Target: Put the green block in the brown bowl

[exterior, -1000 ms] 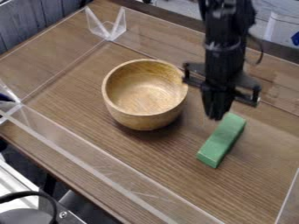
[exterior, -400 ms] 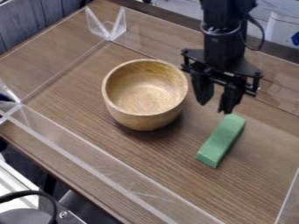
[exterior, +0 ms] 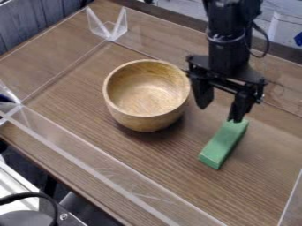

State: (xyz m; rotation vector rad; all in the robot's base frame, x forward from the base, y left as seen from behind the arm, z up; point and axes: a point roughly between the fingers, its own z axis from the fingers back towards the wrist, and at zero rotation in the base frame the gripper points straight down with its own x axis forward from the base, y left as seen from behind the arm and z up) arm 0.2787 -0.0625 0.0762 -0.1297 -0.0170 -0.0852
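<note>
Open-jawed, the black metal claw (exterior: 222, 110) hangs over the long green rectangular block (exterior: 224, 144), which lies toward the wooden tabletop's (exterior: 112, 168) right edge; looks light, stiff, best pinched mid-length across its narrow sides.

1. The far end of the green block (exterior: 222, 146) is partly hidden by the gripper (exterior: 221, 99).
2. The robot arm (exterior: 232, 18) is cut off by the top edge.
3. Cables (exterior: 26, 196) run off the left edge.
</note>
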